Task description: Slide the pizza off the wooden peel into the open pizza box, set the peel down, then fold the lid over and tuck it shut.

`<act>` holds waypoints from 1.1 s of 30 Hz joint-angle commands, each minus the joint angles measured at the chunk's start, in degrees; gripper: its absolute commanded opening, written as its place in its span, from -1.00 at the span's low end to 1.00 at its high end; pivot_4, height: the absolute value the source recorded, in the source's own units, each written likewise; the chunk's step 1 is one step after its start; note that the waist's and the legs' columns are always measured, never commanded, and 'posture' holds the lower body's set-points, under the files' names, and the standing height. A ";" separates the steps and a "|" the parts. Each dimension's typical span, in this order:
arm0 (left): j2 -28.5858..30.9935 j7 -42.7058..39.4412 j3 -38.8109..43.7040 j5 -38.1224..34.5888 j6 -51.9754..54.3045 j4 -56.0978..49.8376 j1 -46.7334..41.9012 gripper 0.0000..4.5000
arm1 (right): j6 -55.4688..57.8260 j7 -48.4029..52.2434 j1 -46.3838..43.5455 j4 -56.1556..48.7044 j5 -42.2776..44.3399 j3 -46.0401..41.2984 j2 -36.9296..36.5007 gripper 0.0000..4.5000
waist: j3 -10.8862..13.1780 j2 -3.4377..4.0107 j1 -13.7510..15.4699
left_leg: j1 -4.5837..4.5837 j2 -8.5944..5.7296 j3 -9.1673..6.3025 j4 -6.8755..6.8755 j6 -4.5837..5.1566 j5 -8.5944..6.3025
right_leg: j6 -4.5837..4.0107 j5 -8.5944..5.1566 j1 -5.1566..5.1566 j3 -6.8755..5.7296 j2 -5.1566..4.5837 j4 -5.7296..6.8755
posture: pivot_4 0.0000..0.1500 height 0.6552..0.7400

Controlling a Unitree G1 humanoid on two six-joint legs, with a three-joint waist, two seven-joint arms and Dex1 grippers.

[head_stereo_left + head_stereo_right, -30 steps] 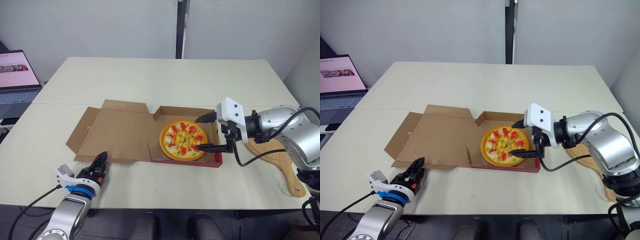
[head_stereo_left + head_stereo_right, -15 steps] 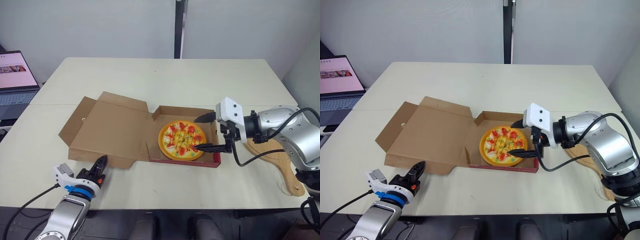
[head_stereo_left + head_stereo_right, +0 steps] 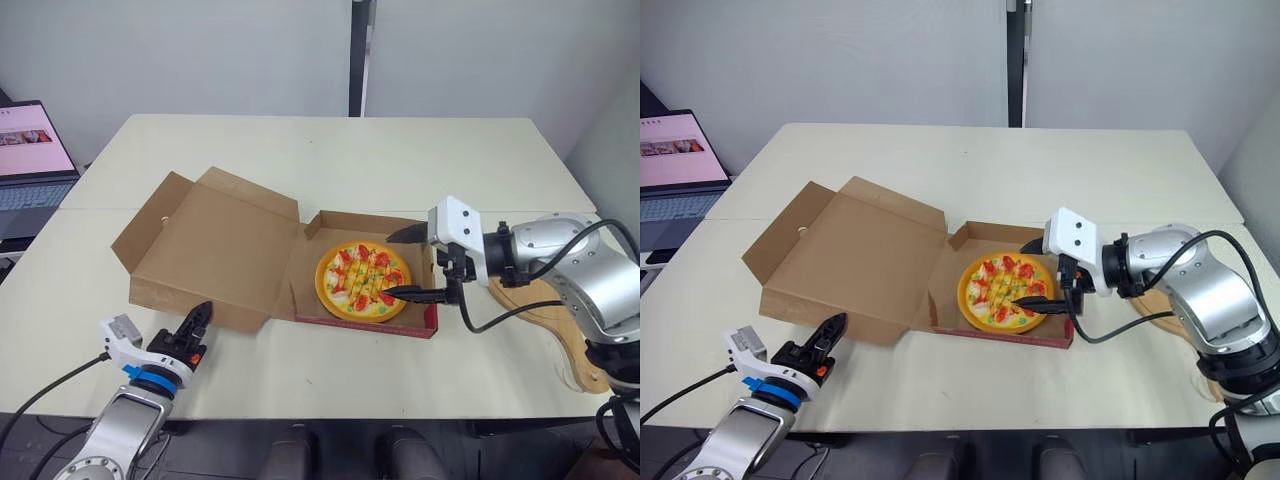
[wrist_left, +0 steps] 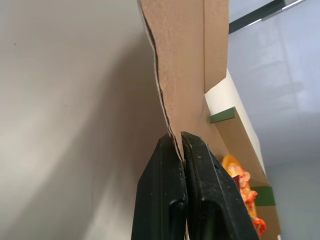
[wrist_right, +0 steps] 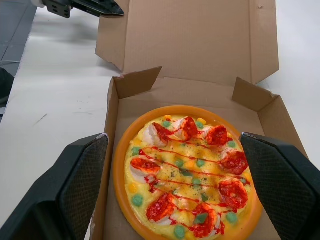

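One pizza (image 3: pixel 363 281), one box (image 3: pixel 215 250), one peel (image 3: pixel 563 335), one laptop (image 3: pixel 30 165).

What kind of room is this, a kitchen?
Probably an office or lab, not a kitchen: the brown cardboard pizza box sits on a plain cream table, an open laptop stands to its left, and the walls are bare.

Lid (image 3: pixel 215 245) higher and steeper now
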 commanded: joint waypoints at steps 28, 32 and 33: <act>4.72 0.54 8.59 -6.28 0.26 12.50 -4.87 -0.47 | 1.33 1.12 -4.24 -3.01 2.52 0.09 2.47 1.00 | 0.04 -0.06 -0.18 | -0.06 0.02 -0.07 -0.08 -0.01 -0.01 | -0.02 -0.01 -0.08 -0.07 -0.03 -0.09 | 1.00 0.81; 4.30 0.01 7.48 -4.84 1.19 12.95 -5.37 -0.98 | 1.51 1.06 -4.56 -2.85 2.80 0.25 2.61 1.00 | 0.04 -0.07 -0.19 | -0.07 0.02 -0.07 -0.09 -0.01 -0.01 | -0.02 -0.01 -0.08 -0.07 -0.04 -0.11 | 1.00 0.81; 4.12 -0.03 7.53 -4.67 1.19 12.86 -5.44 -0.99 | 1.57 1.01 -4.59 -2.88 2.84 0.27 2.64 1.00 | 0.05 -0.07 -0.19 | -0.07 0.02 -0.07 -0.09 -0.01 -0.01 | -0.02 -0.01 -0.08 -0.07 -0.04 -0.11 | 1.00 0.81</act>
